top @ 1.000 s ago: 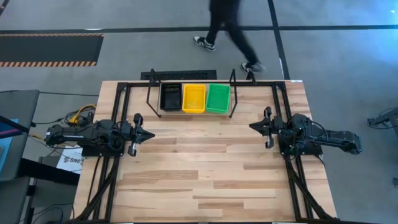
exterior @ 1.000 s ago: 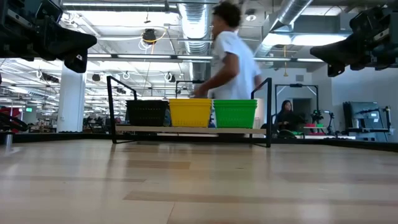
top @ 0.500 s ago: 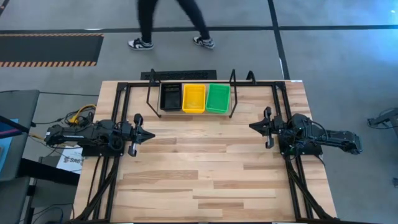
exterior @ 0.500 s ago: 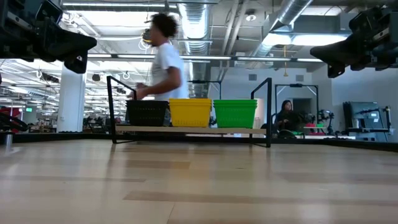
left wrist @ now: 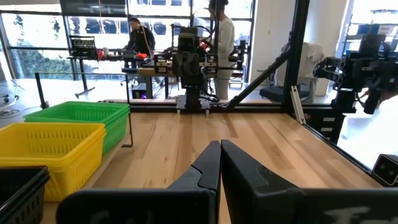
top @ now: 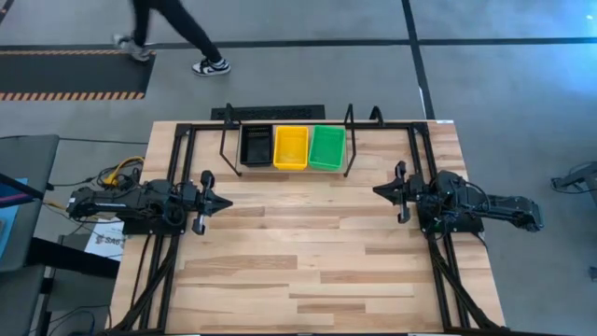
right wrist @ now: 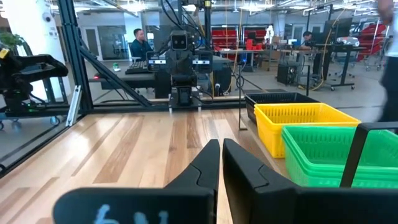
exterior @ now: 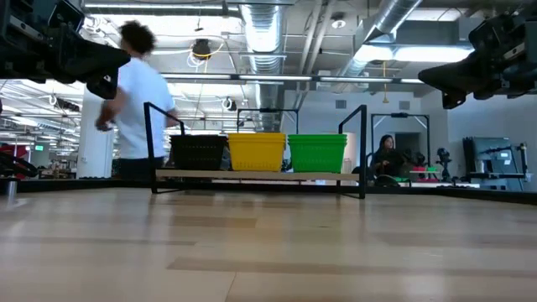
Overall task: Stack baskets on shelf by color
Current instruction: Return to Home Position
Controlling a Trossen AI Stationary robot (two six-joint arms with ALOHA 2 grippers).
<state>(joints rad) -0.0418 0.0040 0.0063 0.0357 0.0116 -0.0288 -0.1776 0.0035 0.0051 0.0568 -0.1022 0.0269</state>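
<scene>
A black basket stack [top: 256, 145], a yellow stack [top: 291, 147] and a green stack [top: 327, 147] stand side by side on the shelf [top: 226, 131] at the table's far edge, resting on its pale wood board [exterior: 252, 174]. In the low view they show as black [exterior: 198, 152], yellow [exterior: 257, 151] and green [exterior: 317, 152]. My left gripper [top: 227, 201] hovers shut at the table's left side, my right gripper [top: 377, 190] slightly open at the right side; both are raised above the table and point at each other, far from the baskets.
The big black table frame [top: 177, 149] runs along the left, right and far sides. A person [exterior: 134, 92] walks on the floor beyond the far edge. Bare wood [top: 298, 243] lies between the two grippers and toward the near edge.
Both arms and all baskets have kept still. The person behind the table has walked from its middle toward its left side.
</scene>
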